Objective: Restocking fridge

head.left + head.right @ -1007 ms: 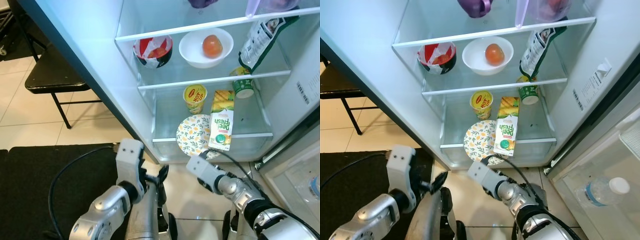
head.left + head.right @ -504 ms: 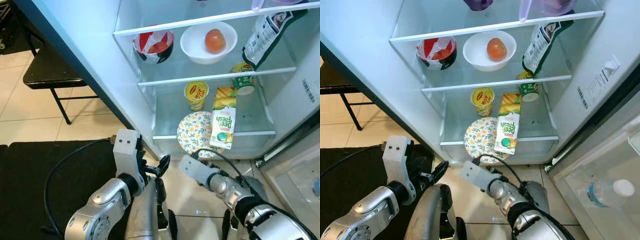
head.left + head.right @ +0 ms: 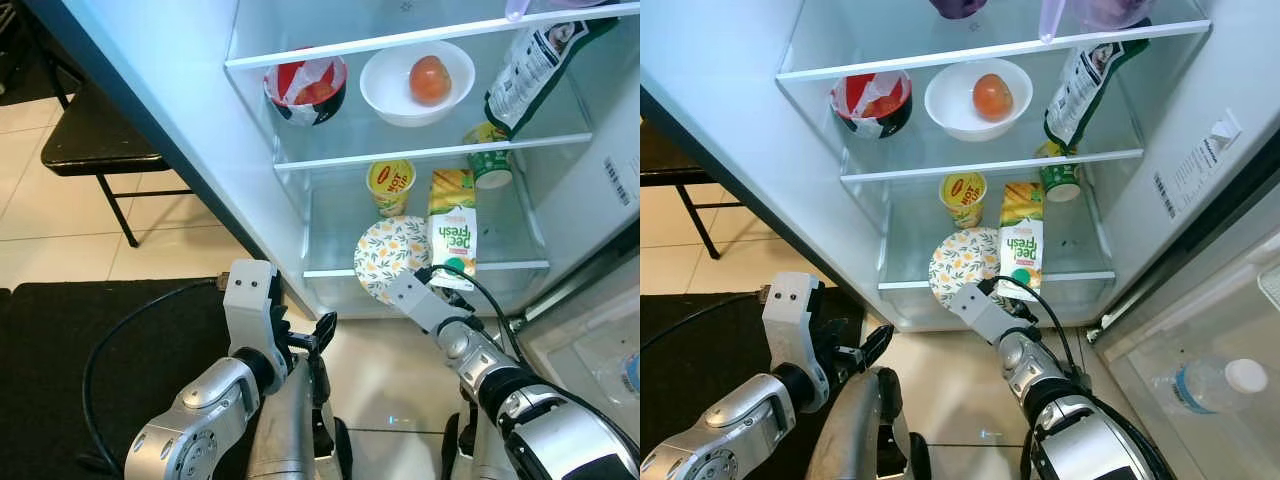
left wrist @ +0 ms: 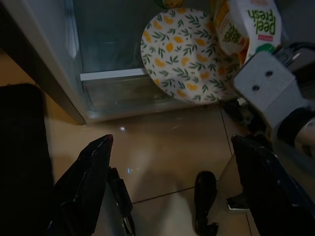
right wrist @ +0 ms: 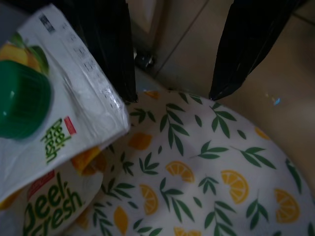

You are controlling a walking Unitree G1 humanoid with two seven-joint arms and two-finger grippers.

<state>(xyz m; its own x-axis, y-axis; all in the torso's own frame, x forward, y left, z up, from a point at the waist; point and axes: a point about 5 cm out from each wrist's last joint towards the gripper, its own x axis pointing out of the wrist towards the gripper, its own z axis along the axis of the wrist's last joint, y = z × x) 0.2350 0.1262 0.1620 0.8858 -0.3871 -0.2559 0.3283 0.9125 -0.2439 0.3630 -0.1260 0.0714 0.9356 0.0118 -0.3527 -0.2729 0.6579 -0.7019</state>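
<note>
Right wrist view: white Peel Fresh juice carton with green cap [image 5: 47,128], bottom fridge shelf [image 3: 510,267], overlapping lemon-patterned round plate [image 5: 206,191]. Right gripper [image 5: 172,59] fingers spread, empty. Carton likely stiff, moderately heavy; grasp mid-body.

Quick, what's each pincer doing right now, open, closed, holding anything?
Left pincer: open, empty, above the floor tiles.
Right pincer: open, holding nothing, at the patterned plate beside the juice carton.
</note>
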